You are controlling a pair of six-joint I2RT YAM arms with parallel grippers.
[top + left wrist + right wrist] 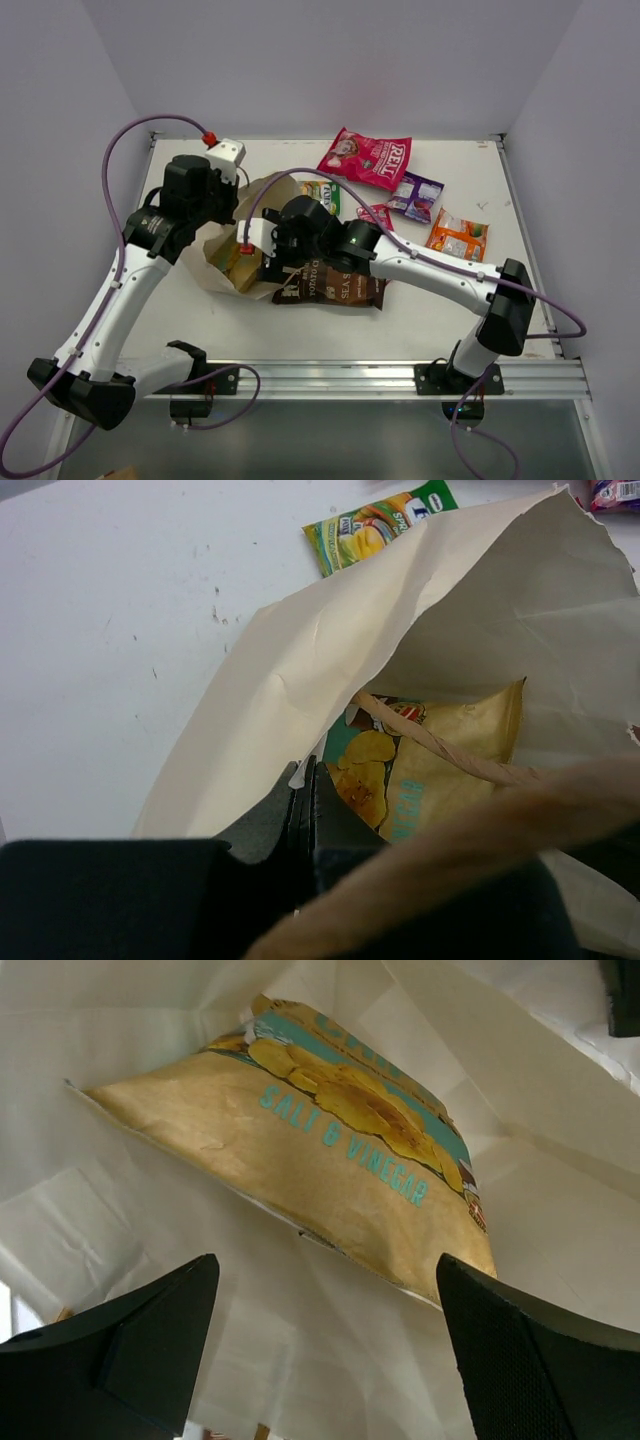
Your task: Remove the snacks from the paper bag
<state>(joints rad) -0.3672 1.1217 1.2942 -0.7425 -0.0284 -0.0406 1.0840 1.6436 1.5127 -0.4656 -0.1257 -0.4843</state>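
Note:
The cream paper bag [215, 255] stands upright with its mouth open. My left gripper [222, 212] is shut on the bag's upper edge [300, 680], its jaws [305, 785] pinching the paper. A tan-yellow salt and vinegar chip bag [450, 760] lies inside, under a brown string handle [430, 745]. My right gripper [262, 250] is open inside the bag's mouth, its jaws [330, 1310] just short of the tan-yellow bag [330, 1150] and empty. The dark brown chip bag [335, 287] lies on the table beside the paper bag.
A red-pink bag [365, 158], a purple packet [417, 194], an orange packet [459, 236], a small pink-red packet [377, 214] and a green packet [322, 194] lie at the back right. The green packet also shows in the left wrist view [375, 525].

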